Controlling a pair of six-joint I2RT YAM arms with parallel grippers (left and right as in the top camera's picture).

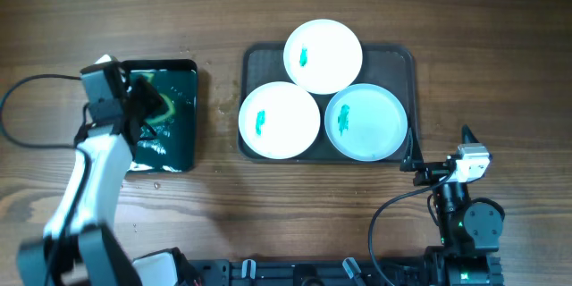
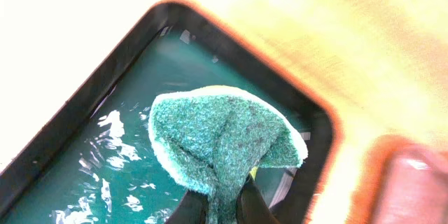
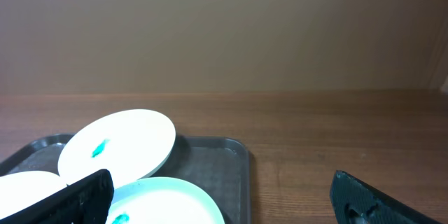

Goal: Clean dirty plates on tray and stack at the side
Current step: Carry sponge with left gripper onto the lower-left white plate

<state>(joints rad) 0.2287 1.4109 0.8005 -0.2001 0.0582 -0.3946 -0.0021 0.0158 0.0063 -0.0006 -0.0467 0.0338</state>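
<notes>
Firstly, overhead: three plates, two white (image 1: 323,55) (image 1: 279,120) and one pale blue (image 1: 365,122), sat on the tray (image 1: 407,63). The left gripper (image 1: 143,103) partly hid the small black tray (image 1: 192,116).

Left wrist: glare washed out the bench (image 2: 392,42). The gripper was clamped on a green cloth (image 2: 224,140), its fingertips cut off at btm edge.

Right wrist: the right gripper (image 3: 220,203) had its fingers (image 3: 77,196) wide apart, w/ the plates cut off btm-left.
</notes>
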